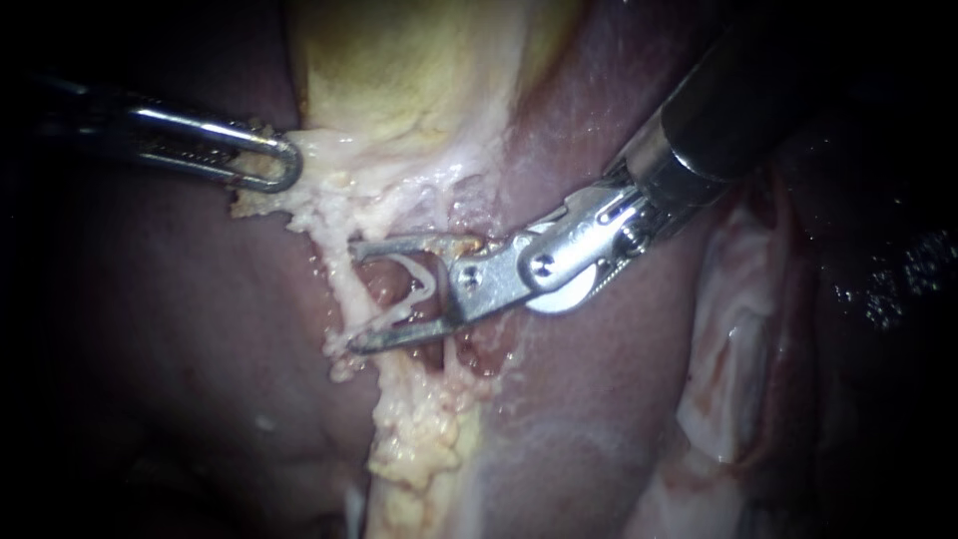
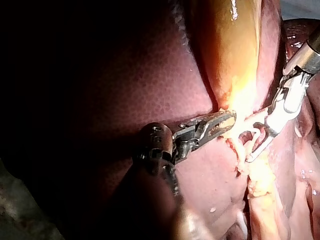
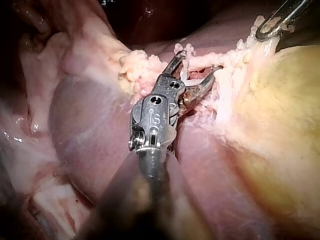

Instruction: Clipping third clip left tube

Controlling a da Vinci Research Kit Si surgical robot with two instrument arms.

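Two thin instruments work close to the tissue. The left instrument (image 1: 269, 165) comes in from the upper left of the frame. Its hand is clamped, both jaws together on a bit of pale fatty tissue (image 1: 299, 205) at the lower edge of the yellow gallbladder (image 1: 419, 60).

The right instrument (image 1: 371, 294) comes in from the upper right, and its hand sits in the middle of the frame. Its two jaws stand wide apart, one above and one below, with a clear gap between them. A pale tube (image 1: 337, 274) runs from top to bottom just at the tips of these jaws. A thin curled strand (image 1: 421, 277) lies inside the gap. I cannot tell which of the two is the left tube. Neither is squeezed.

Dark red liver (image 1: 150, 329) fills the left side of the frame, and more lumpy fat (image 1: 419, 439) runs down to the bottom middle.

From the left arm's camera, the left instrument (image 2: 222, 120) grips tissue beside the gallbladder (image 2: 235, 60), and the right instrument (image 2: 254, 142) is spread just ahead of it. From the right arm's camera, the right instrument (image 3: 197, 67) has pale tissue between its jaws, and the left instrument (image 3: 267, 27) is well ahead of it.
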